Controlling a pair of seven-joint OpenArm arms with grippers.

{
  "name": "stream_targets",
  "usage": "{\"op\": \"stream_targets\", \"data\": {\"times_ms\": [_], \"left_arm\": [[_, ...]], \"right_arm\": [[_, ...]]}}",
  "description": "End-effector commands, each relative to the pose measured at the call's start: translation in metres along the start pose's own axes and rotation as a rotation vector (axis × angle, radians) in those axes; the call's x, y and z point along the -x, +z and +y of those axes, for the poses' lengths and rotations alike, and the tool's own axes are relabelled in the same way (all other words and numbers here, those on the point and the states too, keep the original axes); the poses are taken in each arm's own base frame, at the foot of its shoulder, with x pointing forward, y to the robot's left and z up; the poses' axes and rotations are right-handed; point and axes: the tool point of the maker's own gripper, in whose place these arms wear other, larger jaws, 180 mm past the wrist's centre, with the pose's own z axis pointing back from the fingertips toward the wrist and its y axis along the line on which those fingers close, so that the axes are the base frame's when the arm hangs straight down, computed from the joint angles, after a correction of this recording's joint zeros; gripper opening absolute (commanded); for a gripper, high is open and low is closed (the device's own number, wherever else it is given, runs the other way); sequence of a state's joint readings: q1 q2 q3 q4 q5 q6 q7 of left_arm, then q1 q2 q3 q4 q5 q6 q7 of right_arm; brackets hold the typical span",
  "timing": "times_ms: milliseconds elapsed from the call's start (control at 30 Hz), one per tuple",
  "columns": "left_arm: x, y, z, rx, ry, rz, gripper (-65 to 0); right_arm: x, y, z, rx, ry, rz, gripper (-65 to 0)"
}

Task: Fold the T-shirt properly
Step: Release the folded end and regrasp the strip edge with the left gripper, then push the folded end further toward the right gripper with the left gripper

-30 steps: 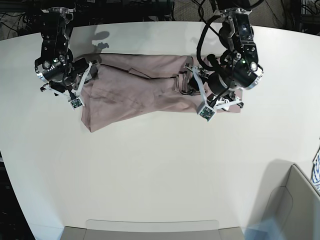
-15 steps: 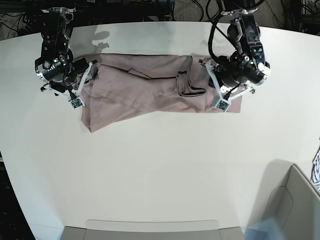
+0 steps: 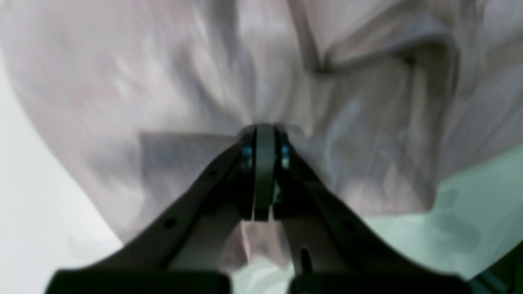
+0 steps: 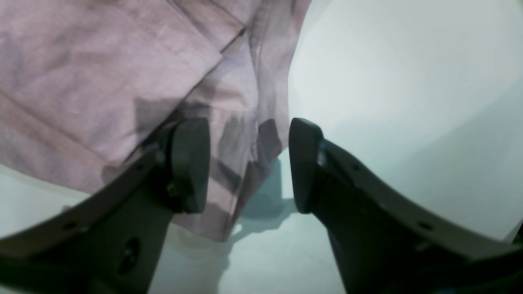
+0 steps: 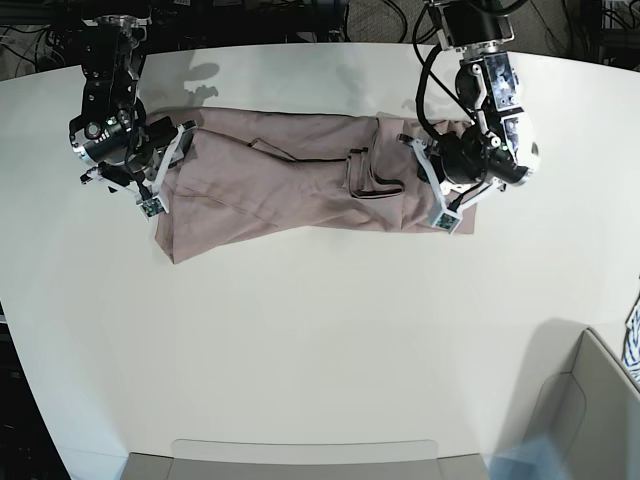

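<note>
Lying across the far half of the white desk, the T-shirt is spread in a long, wrinkled band, one end under each arm. The left end effector is pinched fully closed on a gather of T-shirt cloth; in its wrist view the two black fingers meet at the tips and the fabric puckers into folds radiating from that pinch. In the base view this end effector is over the end of the T-shirt nearest the cardboard box, raised well above the desk.

The right end effector stands part open and holds nothing. Its jaws straddle the T-shirt's edge: one pad is over the cloth, the other is over bare desk just beside the hem, and a flap of fabric lies between them. In the base view it is at the T-shirt's opposite end, farthest from the box.

A dark neckline shows on the T-shirt toward the left end effector's side. The box stands at the desk's near corner, well apart from the T-shirt.
</note>
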State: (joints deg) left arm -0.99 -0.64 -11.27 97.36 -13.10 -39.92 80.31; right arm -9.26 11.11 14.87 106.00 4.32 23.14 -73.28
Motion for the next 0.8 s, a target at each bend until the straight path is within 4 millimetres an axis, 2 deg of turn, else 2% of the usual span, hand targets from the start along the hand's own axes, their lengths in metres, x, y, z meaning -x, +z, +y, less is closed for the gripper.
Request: {"op": "stream_targets", "data": {"times_ms": [0, 133, 267, 367, 500, 633, 767], "left_arm": [[-0.010, 0.005, 0.001, -0.007, -0.011, -0.034, -65.0], [-0.023, 0.020, 0.007, -0.051, -0.033, -0.085, -65.0], [-0.033, 0.025, 0.007, -0.061, -0.048, -0.108, -65.0], [-0.038, 0.018, 0.009, -0.046, -0.041, -0.100, -65.0], [-0.028, 0.006, 0.007, -0.017, -0.023, -0.057, -65.0], [-0.028, 0.006, 0.006, -0.015, -0.022, -0.060, -65.0], [-0.045, 0.010, 0.007, -0.015, -0.028, -0.094, -65.0]], "right_arm": [[-0.007, 0.005, -0.008, 0.023, 0.007, -0.025, -34.0], [-0.007, 0.005, -0.008, 0.023, 0.007, -0.025, -34.0], [-0.008, 0.005, -0.007, 0.019, 0.006, -0.027, -34.0], [-0.009, 0.005, -0.007, 0.021, 0.006, -0.030, -34.0], [-0.009, 0.005, -0.008, 0.024, 0.006, -0.030, -34.0], [-0.009, 0.005, -0.008, 0.021, 0.005, -0.031, -34.0], [-0.010, 0.005, -0.008, 0.022, 0.005, -0.033, -34.0]]}}
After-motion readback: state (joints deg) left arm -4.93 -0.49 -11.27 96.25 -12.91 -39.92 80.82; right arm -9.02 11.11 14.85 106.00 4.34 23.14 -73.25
